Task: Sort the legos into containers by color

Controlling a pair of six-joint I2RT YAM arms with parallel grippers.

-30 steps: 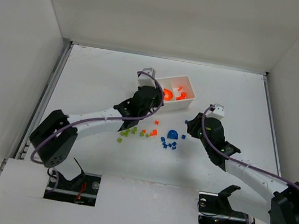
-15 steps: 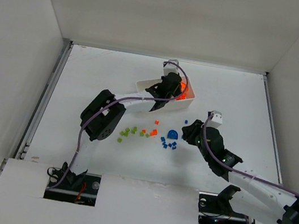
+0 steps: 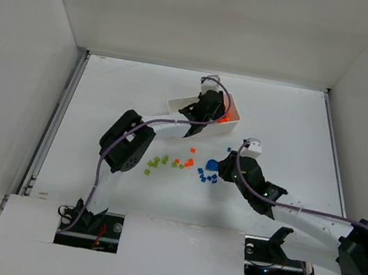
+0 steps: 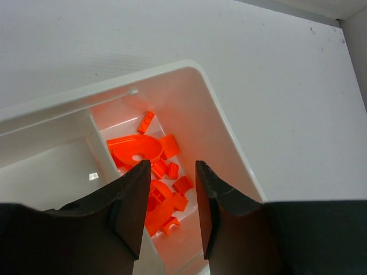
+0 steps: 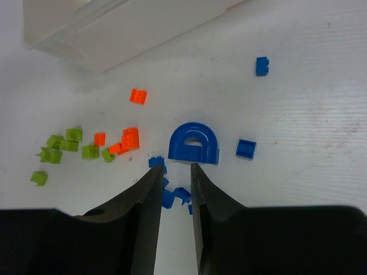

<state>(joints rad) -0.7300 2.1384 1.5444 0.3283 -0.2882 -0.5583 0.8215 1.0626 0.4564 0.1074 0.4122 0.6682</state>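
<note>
The white tray (image 3: 176,102) stands at the back centre. Its right compartment holds several orange legos (image 4: 135,149), large rounded ones among them. My left gripper (image 4: 172,166) hangs open and empty over that compartment, also seen in the top view (image 3: 210,107). On the table lie a blue arch (image 5: 194,143), small blue bricks (image 5: 245,149), orange bricks (image 5: 129,139) and yellow-green bricks (image 5: 63,146). My right gripper (image 5: 175,167) is open and empty just short of the blue arch, with small blue bricks (image 5: 172,197) under its gap. In the top view it (image 3: 224,169) is right of the arch (image 3: 213,164).
The tray's middle compartment (image 4: 51,172) looks empty. A lone blue brick (image 5: 261,66) lies farther back right. The tray's near wall (image 5: 114,34) is beyond the loose bricks. White walls enclose the table on three sides.
The left arm swung from the tray's left side to over the orange compartment, and is still moving. The right gripper moved left and nearer, up to the blue pieces.
</note>
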